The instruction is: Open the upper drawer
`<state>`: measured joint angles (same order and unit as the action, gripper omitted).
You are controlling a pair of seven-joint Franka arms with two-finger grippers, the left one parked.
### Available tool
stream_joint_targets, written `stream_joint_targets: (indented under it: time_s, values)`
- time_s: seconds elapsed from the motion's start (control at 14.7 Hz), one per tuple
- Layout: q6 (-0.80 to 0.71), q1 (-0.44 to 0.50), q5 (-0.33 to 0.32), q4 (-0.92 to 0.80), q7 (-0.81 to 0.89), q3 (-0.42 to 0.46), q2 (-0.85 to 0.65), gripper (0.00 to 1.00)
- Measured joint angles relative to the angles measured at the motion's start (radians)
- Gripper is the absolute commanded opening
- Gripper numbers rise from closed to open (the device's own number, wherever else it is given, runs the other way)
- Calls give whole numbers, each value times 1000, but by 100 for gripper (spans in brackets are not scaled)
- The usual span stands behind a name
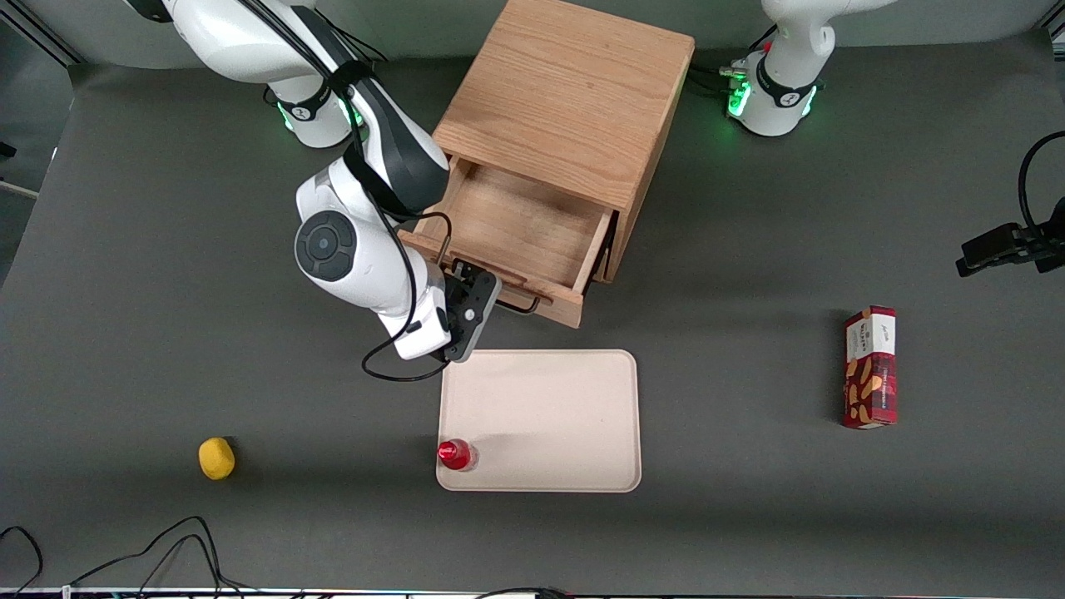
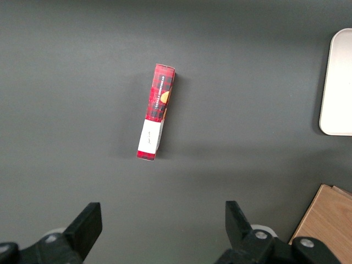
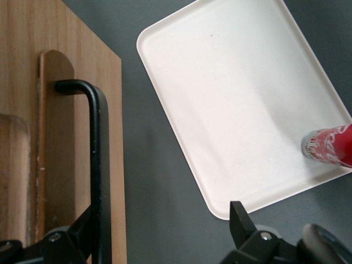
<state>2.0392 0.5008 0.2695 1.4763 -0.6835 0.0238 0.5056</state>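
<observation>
Dark grey matting covers the whole surface (image 1: 166, 274), and an oak cabinet (image 1: 574, 91) stands on it toward the arm bases. Its upper drawer (image 1: 520, 229) is pulled well out toward the front camera, and its bare wooden floor shows from above.

My fingers (image 3: 159, 242) sit at the drawer front, spread wide. One finger lies against the black bar handle (image 3: 99, 165) and the other hangs out over the grey surface, so nothing is clamped between them. In the front view my fingers (image 1: 476, 301) are at the end of the handle (image 1: 520, 305) toward the working arm's side, with my wrist just nearer the camera than the drawer front.

Just nearer the camera than my fingers lies a cream tray (image 1: 566, 399); its closest corner is near my wrist. A small red bottle (image 1: 455, 454) stands upright on the tray, at the corner closest to the camera, well apart from my fingers. A yellow lemon-like object (image 1: 216, 458) rests on the surface farther toward the working arm's end, also well apart. Toward the parked arm's end, a red snack box (image 1: 870, 367) lies flat on the surface, far from the drawer. Black cables (image 1: 125, 557) trail along the edge closest to the camera.
</observation>
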Motion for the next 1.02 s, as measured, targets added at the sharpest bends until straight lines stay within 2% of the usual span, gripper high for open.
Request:
stream_joint_targets:
  time_s: [1.02]
  values:
    - [34,-16,0,-77,-4,-42,59,100]
